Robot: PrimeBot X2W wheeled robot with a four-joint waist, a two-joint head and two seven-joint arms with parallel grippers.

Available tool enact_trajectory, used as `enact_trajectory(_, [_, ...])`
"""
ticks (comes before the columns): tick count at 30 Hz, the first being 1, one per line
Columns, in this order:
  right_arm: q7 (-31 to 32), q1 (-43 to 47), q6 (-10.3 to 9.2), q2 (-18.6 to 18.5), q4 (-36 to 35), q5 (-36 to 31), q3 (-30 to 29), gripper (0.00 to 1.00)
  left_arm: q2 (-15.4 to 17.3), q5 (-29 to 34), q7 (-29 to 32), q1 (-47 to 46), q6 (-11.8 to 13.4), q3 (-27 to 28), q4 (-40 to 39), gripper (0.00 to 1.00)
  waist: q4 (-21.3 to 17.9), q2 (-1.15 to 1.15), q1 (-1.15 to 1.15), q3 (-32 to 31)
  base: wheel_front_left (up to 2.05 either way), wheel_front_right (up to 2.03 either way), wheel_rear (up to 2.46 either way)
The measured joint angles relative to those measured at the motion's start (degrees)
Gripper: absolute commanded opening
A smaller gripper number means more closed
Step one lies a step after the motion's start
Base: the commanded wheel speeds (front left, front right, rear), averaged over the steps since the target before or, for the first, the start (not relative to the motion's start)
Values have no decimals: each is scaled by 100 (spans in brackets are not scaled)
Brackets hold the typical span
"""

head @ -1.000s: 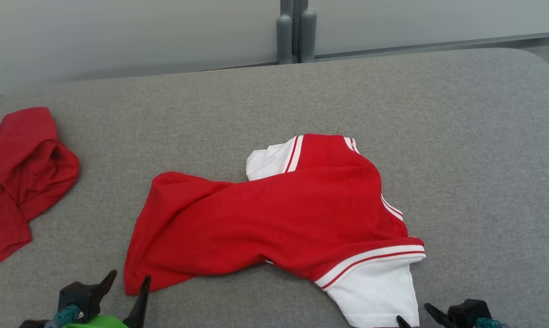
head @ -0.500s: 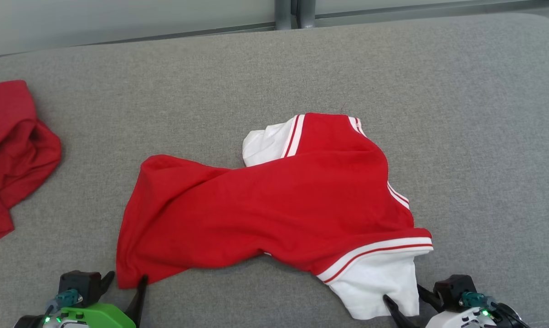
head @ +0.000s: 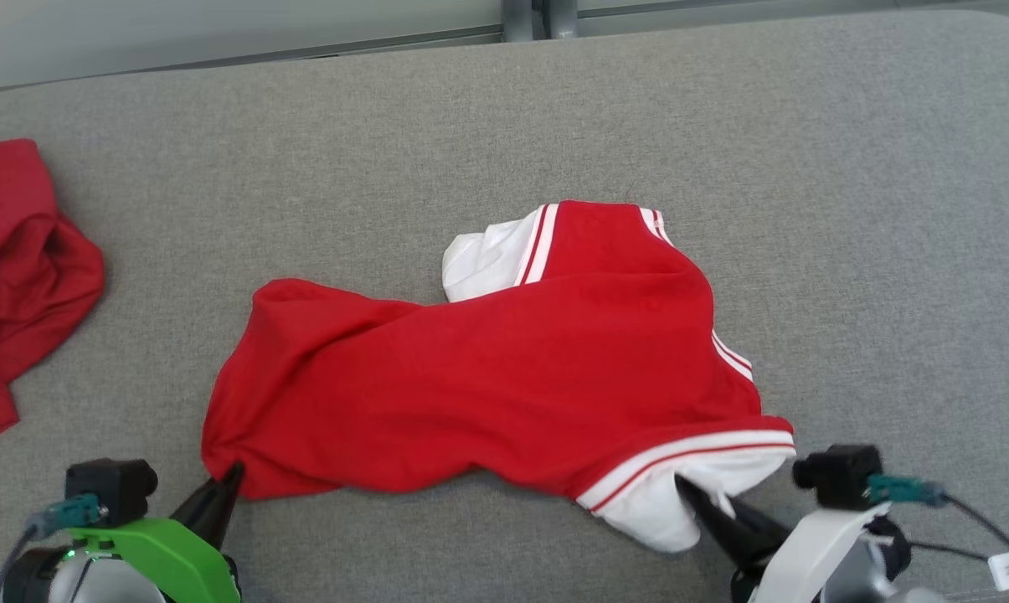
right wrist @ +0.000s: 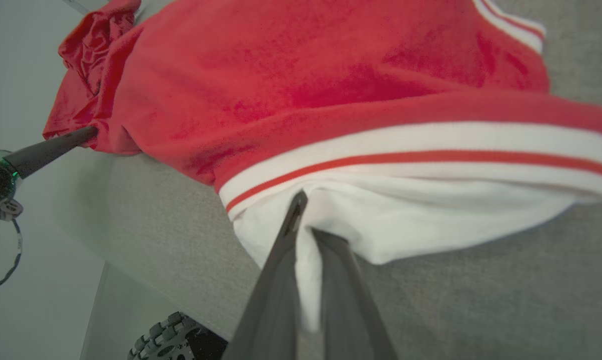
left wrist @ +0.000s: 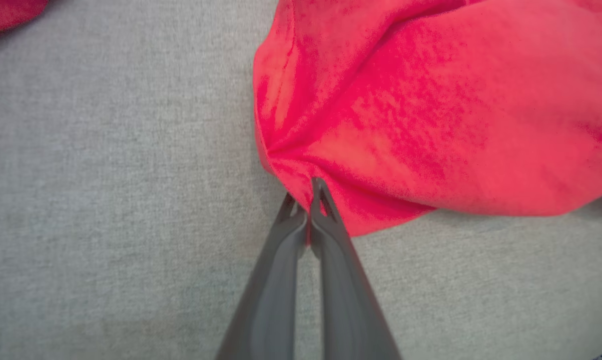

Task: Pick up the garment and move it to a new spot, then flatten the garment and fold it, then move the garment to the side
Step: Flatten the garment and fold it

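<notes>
The garment (head: 504, 377) lies crumpled in the middle of the grey padded table (head: 847, 209), red with white panels and striped trim. My left gripper (head: 232, 473) is shut on its near left red corner; in the left wrist view the closed fingertips (left wrist: 310, 187) pinch the bunched red cloth (left wrist: 430, 100). My right gripper (head: 688, 490) is shut on the near right white panel; in the right wrist view white fabric (right wrist: 405, 220) is caught between the fingers (right wrist: 305, 215). The "23" print and the label are hidden.
A second red cloth (head: 18, 268) lies heaped at the table's left edge. Grey posts (head: 537, 17) stand behind the far edge. The right wrist view shows the table's near edge (right wrist: 146, 280) and a wheel (right wrist: 171, 340) below it.
The head camera has tilted down. Both grippers have moved forward from open stances at the garment's near edge and shut on it, bunching the red corner and the white panel.
</notes>
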Motion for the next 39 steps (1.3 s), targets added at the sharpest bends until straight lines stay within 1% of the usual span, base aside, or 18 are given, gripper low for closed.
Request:
enact_trajectory(1, [15, -43, 9, -62, -305, 303, -66, 0, 65, -135, 122, 23, -24, 53, -265, 0, -15, 0, 0, -25, 0, 0, 0])
enact_trajectory(3, [156, -164, 8, -396, -927, 828, -368, 0, 200, -549, 427, 54, -54, 172, -833, 0, -44, 0, 0, -78, 0, 0, 0])
enact_trajectory(6, [510, -410, 7, -857, -1724, 1552, -1062, 0, 492, -1224, 945, 19, -96, 396, -1800, 0, -97, 0, -1, -153, 0, 0, 0])
enact_trajectory(9, [943, -878, 5, -1228, -2231, 2031, -1801, 0, 794, -2068, 1449, -232, -108, 751, -2538, 0, -144, 0, -1, -218, 0, 0, 0])
enact_trajectory(11, [1215, -1277, 5, -1288, -2448, 2371, -2169, 0, 1059, -2502, 1778, -521, -111, 1012, -2849, 0, -165, 0, -1, -249, 0, 0, 0])
enact_trajectory(13, [1470, -1808, 7, -1278, -2462, 2664, -2459, 0, 1248, -3043, 2162, -889, -43, 1169, -2987, 0, -183, 0, -1, -265, 0, 0, 0])
enact_trajectory(15, [1674, -2420, 7, -1260, -2309, 2806, -2697, 0, 1450, -3460, 2522, -1334, 94, 1290, -3016, 0, -196, 0, -1, -258, 0, 0, 0])
enact_trajectory(18, [1892, -3311, 7, -1077, -1885, 2830, -2953, 0, 1701, -3891, 2939, -2182, 303, 1358, -2873, 0, -180, 0, -1, -234, 0, 0, 0])
enact_trajectory(20, [1989, -3869, 7, -918, -1552, 2755, -3095, 0, 1767, -4134, 3177, -2737, 458, 1292, -2697, 0, -150, 0, -1, -232, 0, 0, 0])
enact_trajectory(24, [2165, -4800, 7, -617, -1045, 2509, -3282, 0, 1814, -4276, 3502, -3716, 736, 995, -2337, 0, -70, 0, -1, -222, 0, 0, 0])
enact_trajectory(28, [2305, -5500, 7, -221, -681, 2154, -3437, 0, 1837, -4153, 3710, -4494, 889, 672, -1915, 0, -6, 0, -1, -90, 0, 0, 0])
enact_trajectory(31, [2312, -6071, 7, 111, -419, 1610, -3468, 0, 1831, -3933, 3742, -5177, 985, 467, -1434, 0, 40, 0, -1, 114, 0, 0, 0])
enact_trajectory(34, [2039, -6873, 7, 510, 19, 894, -3451, 0, 1762, -3454, 3588, -6039, 1010, 191, -805, 0, 86, 0, -1, 409, 0, 0, 0])
enact_trajectory(36, [1604, -7541, 8, 833, 374, 282, -3495, 0, 1645, -3052, 3331, -6695, 975, 7, -337, 0, 110, 0, -1, 651, 0, 0, 0])
enact_trajectory(37, [1391, -7882, 8, 966, 567, -5, -3508, 0, 1568, -2881, 3197, -7040, 912, -100, -114, 0, 119, 0, -1, 781, 0, 0, 0])
enact_trajectory(38, [1053, -8229, 12, 1094, 773, -342, -3587, 0, 1447, -2675, 2938, -7383, 834, -164, 121, 0, 125, 0, -1, 918, 0, 0, 0])
enact_trajectory(39, [754, -8593, 11, 1187, 1028, -648, -3631, 0, 1300, -2460, 2548, -7751, 714, -209, 354, 0, 128, 0, -1, 1067, 0, 0, 0])
